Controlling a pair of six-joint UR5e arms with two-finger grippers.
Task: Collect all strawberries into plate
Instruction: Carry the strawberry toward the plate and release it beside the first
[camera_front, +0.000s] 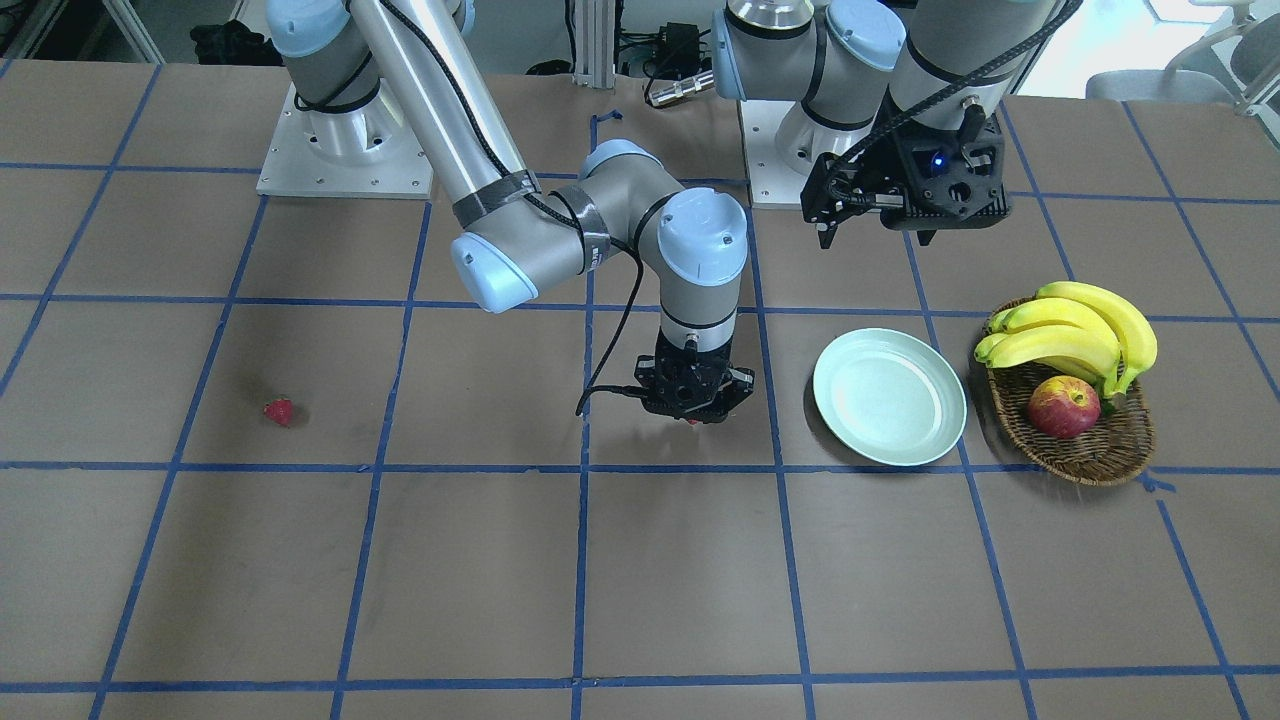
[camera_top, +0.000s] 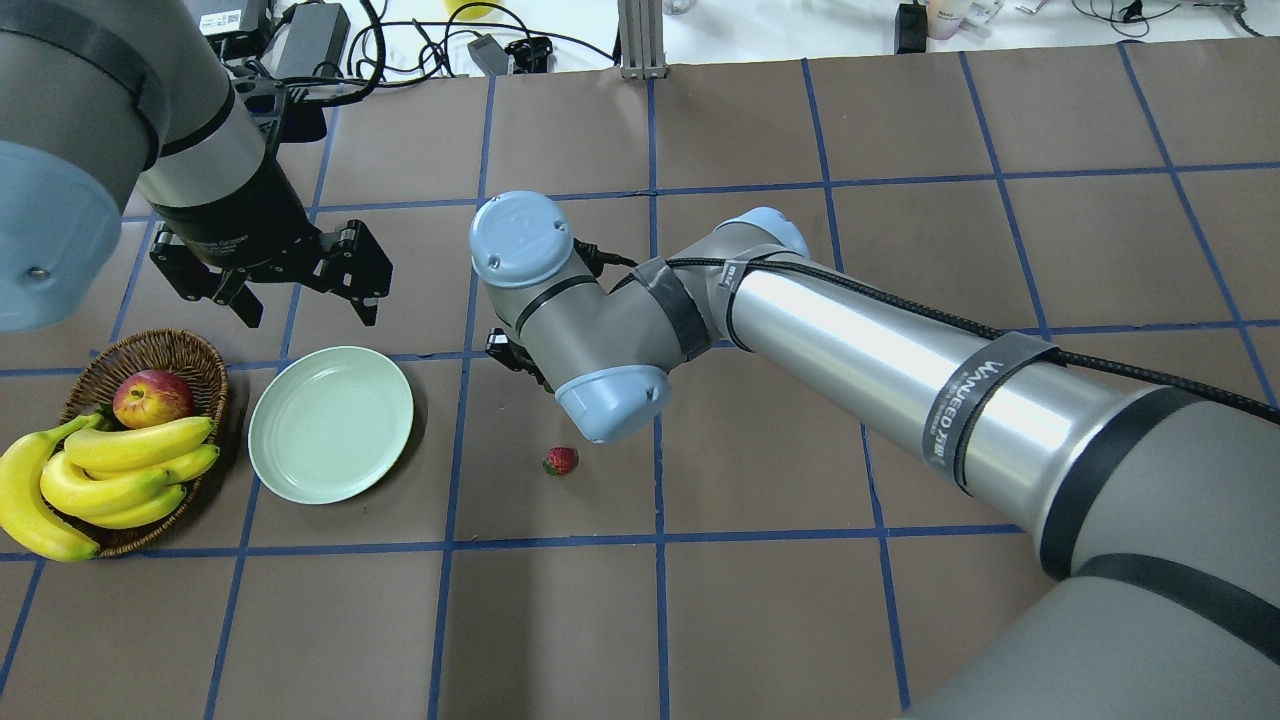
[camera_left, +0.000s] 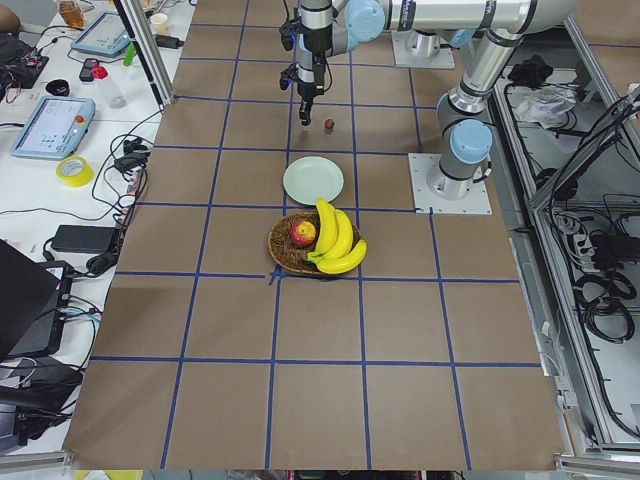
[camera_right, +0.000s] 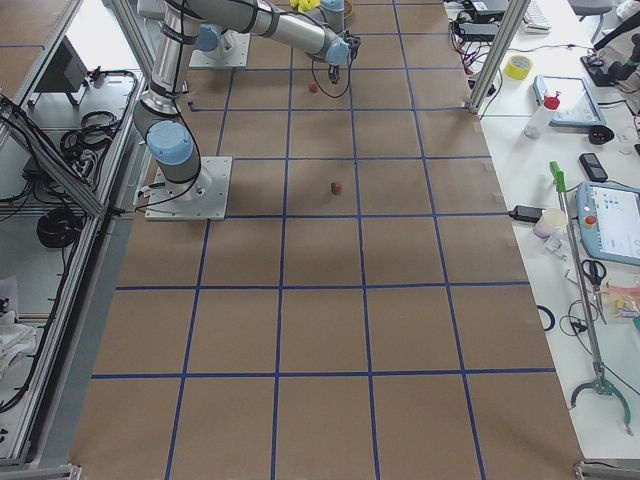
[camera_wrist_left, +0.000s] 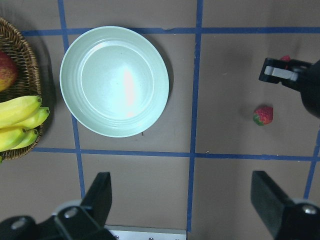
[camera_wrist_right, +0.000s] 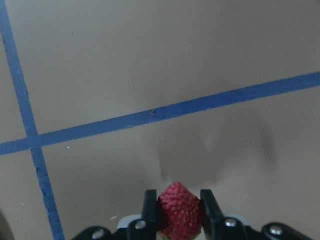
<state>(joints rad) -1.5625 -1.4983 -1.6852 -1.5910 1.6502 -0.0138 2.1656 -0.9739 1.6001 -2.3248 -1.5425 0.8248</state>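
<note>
- Right gripper (camera_front: 694, 410): centre of front view, pointing down. Fingers pinched on held strawberry (camera_wrist_right: 179, 212). Berry sits wedged btwn both pads at bottom centre of right wrist view, tip poking past them. Height over table (camera_front: 640, 580) several cm.
- Step in hand (judged): carry that berry to plate (camera_front: 889, 397).
- To do it well: hold pinch firm but no harder, since berry is small & looks soft. Lift enough to pass raised rim, then travel rightward in front view, approx. one grid sq. over. Let go low over plate middle so berry doesn't roll off.
- Watch: left gripper (camera_top: 308, 316) hangs by plate's upper edge in overhead view, fingers spread wide, nothing btwn them. Come in from plate's right side in that view to avoid a knock.
- Plate vs. right gripper: near, to its right in front view, apart. Plate bare, no berries in it.
- Second strawberry (camera_top: 561, 460): on table, lower centre of overhead view, just below right wrist. Near right gripper, not touching.
- Third strawberry (camera_front: 280, 411): far left of front view, alone, well apart from both grippers & plate.
- Other: basket (camera_front: 1100, 455) w/ bananas (camera_front: 1080, 335) & apple (camera_front: 1063, 407), just beside plate on its right in front view. Not for plate.
- Progress (judged): 0 of 3 in, 1 in hand.
</note>
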